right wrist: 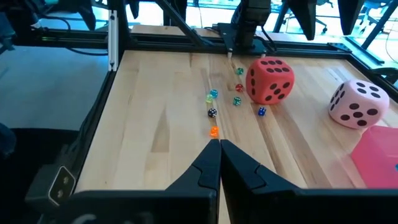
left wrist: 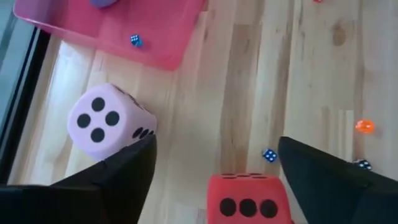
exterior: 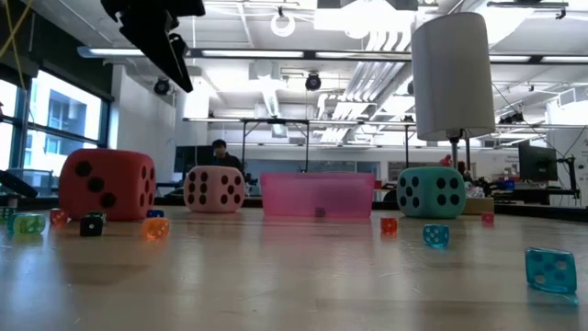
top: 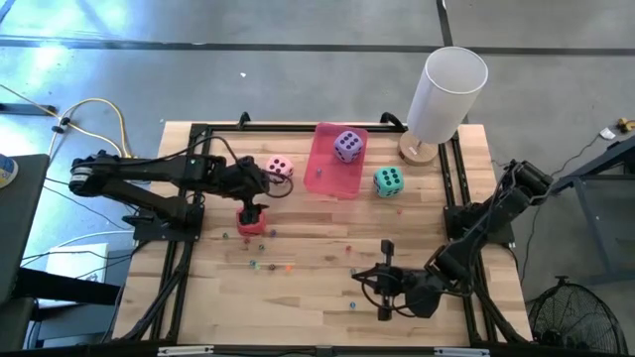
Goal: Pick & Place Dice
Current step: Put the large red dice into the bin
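While the red die (left wrist: 249, 199) sits on the table between the spread fingers of the left gripper (top: 252, 210), untouched, the step probably calls for centring on it before closing, clear of the pink die (left wrist: 107, 121) nearby. The high view shows the purple die (top: 346, 145) already inside the pink tray (top: 327, 180), the teal die (top: 387, 180) just beside it, and the right gripper (top: 385, 281) parked, fingers pressed together.

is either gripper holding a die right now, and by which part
Nothing is held. The left gripper hangs open above the red die, its fingers clear of the die's sides. The right gripper is shut on nothing, apart from the dice.
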Available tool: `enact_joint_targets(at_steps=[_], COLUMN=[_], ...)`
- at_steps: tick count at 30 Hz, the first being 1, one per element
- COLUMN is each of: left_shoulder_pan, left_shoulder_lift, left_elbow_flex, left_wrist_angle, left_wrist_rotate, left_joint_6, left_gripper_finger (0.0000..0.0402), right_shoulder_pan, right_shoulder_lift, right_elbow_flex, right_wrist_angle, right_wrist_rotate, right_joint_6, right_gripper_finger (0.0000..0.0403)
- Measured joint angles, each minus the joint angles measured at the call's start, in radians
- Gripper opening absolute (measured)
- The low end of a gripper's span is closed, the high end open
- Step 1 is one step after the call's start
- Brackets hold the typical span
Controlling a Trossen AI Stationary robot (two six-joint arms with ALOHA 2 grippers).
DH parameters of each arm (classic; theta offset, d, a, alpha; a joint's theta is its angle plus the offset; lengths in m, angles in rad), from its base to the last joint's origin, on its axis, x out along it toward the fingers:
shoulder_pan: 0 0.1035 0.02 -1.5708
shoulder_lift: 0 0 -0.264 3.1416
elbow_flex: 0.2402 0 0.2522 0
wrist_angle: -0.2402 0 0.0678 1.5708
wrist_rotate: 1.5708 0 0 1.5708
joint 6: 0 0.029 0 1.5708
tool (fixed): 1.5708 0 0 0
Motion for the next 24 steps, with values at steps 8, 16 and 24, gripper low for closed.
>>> enact_joint_targets(at_steps=[8,16,24], left_shoulder_pan=[0.018,0.018,0.017], left_shoulder_lift=[0.010,0.010,0.022], left_elbow_flex=[0.000,0.000,0.000], left_wrist_angle=[0.037,0.073,0.064], left_wrist_rotate=[0.000,0.003,-0.062], left_joint_6=[0.077,0.045,0.012], left_gripper_finger=[0.0338,0.0338,0.0338], right_shoulder_pan=[-0.020,-0.020,-0.020], right_shoulder_lift=[0.000,0.000,0.000], right_elbow_flex=[0.000,0.000,0.000], right_wrist_angle=[-0.007,-0.007,-0.007], right_wrist_rotate=[-0.001,-0.003,-0.003], right_joint_6=[0.004,0.012,0.012], right_gripper_finger=[0.0001,0.0001,0.0001])
